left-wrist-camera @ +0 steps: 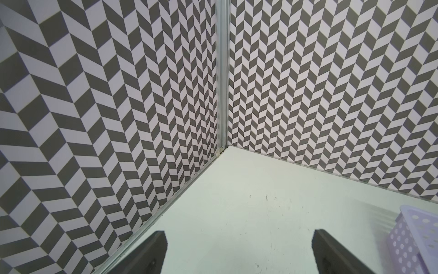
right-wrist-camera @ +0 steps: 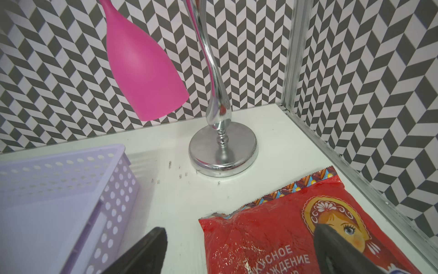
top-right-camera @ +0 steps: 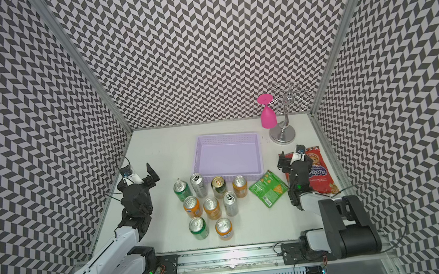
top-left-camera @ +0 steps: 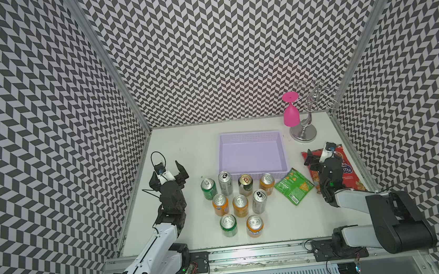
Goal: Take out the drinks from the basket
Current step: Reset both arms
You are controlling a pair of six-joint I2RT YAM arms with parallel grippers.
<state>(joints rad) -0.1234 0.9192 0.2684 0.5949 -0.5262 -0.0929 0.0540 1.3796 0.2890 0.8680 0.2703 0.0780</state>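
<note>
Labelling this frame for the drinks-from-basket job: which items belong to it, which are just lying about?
Job:
- lilac basket, empty
- nine cans, all standing outside it

Lying about:
- pink goblet
- chrome stand
- green snack bag
- red snack bag

- Looks like a robot lab test cell to me.
- Black-and-white chevron walls (top-left-camera: 231, 46) box in my white table (top-left-camera: 187, 151) on three sides, aluminium posts (top-left-camera: 108, 60) in the corners.
- Metal rail (top-left-camera: 251, 252) up front, bare wires (top-left-camera: 196, 264) and a circuit board (top-left-camera: 188, 271) hanging out.
</note>
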